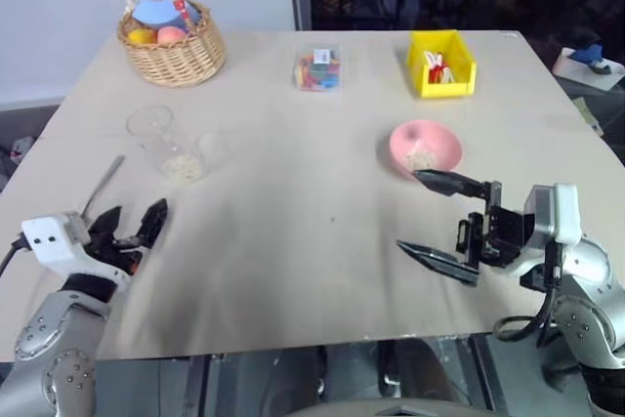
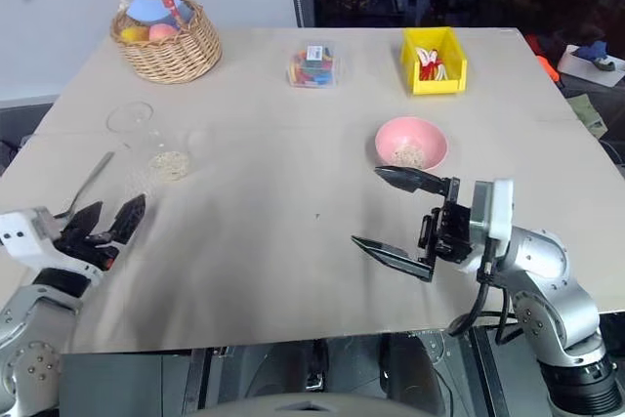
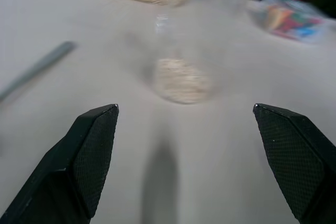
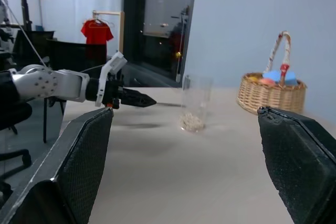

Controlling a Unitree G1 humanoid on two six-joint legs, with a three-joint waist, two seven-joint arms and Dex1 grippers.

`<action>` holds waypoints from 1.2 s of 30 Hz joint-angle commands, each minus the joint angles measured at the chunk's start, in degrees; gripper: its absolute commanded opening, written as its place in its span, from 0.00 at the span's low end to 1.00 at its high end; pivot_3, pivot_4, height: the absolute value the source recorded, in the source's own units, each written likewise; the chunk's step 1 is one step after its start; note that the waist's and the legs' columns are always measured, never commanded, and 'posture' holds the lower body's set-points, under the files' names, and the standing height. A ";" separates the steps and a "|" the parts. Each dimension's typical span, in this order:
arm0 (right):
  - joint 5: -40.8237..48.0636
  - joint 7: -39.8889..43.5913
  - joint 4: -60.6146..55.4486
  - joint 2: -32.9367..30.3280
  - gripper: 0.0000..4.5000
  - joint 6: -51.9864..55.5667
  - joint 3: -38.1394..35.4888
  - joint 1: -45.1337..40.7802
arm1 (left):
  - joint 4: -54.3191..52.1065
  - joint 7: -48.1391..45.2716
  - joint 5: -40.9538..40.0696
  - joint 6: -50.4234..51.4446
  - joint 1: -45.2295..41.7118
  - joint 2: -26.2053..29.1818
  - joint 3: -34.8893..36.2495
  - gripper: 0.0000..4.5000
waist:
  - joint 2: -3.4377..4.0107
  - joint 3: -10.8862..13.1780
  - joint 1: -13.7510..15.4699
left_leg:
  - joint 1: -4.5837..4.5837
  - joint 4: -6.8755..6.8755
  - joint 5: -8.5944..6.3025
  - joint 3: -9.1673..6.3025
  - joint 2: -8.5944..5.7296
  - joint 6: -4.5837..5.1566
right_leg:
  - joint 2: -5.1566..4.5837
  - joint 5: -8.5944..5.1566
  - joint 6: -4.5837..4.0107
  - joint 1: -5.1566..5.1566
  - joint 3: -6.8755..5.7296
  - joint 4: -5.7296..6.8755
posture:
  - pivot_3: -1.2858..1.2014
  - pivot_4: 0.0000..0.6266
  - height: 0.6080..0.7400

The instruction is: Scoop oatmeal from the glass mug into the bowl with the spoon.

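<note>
We see the clear round glass mug upright on the pale table, a little beige oatmeal in its bottom, the slim silver spoon lying beside it. Our left hand and right hand hover spread and empty; more flakes sit in the small pink bowl.

Glass mug upright between left tool and wicker basket

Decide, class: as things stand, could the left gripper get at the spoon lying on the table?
Probably yes. The left gripper is open and empty, the spoon lies flat just beyond it, and only bare table lies between; the glass mug stands aside.
</note>
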 commanded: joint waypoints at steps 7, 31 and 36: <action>-2.70 -1.24 -0.95 2.74 0.99 -1.01 1.85 -1.08 | 30.28 -5.89 9.38 8.23 -16.34 23.26 -5.26 0.96 | -0.12 0.00 0.03 | -0.01 -0.01 0.15 0.05 -0.06 -0.27 | -0.03 -0.06 0.11 -0.01 -0.04 0.01 | 0.52 0.24 1.00; -3.83 -15.80 -9.90 -0.91 1.00 8.39 -2.47 3.30 | 82.62 -30.01 25.43 -8.22 -50.22 30.62 -17.59 0.01 | -0.29 -0.01 -0.20 | -0.05 -0.04 0.16 0.35 -0.26 -0.31 | -0.11 0.07 0.29 -0.23 0.11 0.25 | 0.52 0.24 1.00; -2.90 -17.33 -9.52 -4.93 1.00 15.21 -3.08 -0.10 | 46.48 -26.98 12.43 -0.37 -25.27 24.02 2.49 0.01 | -0.58 0.01 -1.48 | -0.19 -0.02 0.16 0.43 0.06 -0.32 | -0.15 0.14 0.25 -0.49 0.28 0.40 | 0.52 0.24 1.00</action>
